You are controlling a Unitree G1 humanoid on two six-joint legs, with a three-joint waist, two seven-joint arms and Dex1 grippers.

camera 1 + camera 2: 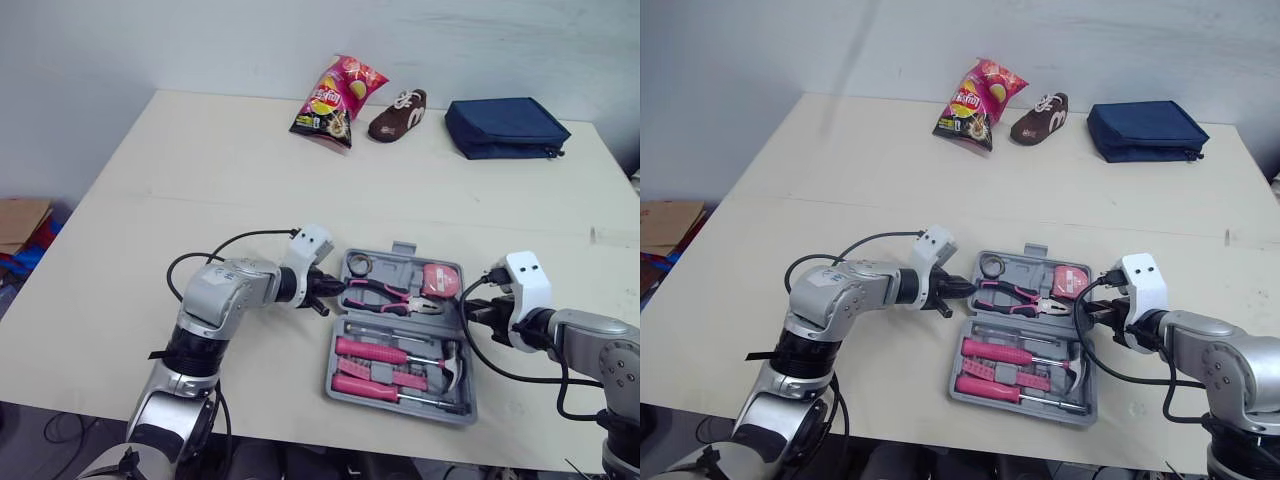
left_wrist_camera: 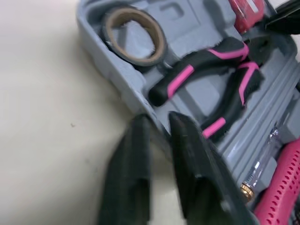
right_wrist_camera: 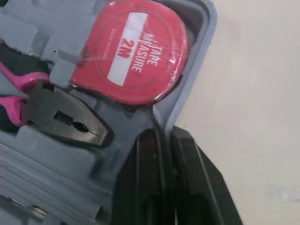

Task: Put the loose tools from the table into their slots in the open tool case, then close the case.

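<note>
The grey tool case (image 1: 332,372) lies open at the front of the table. Its far half holds a tape roll (image 1: 358,265), pink-handled pliers (image 1: 385,294) and a red tape measure (image 1: 440,280). In its near half are pink screwdrivers (image 1: 375,352) and a hammer (image 1: 450,365). My left gripper (image 1: 322,297) is at the left rim of the far half; in the left wrist view its fingers (image 2: 136,154) pinch that rim beside the pliers (image 2: 220,89). My right gripper (image 1: 468,305) is shut on the right rim, next to the tape measure (image 3: 131,56).
At the back of the table lie a red chips bag (image 1: 335,100), a brown shoe (image 1: 398,115) and a navy pouch (image 1: 505,127). The case sits close to the table's front edge.
</note>
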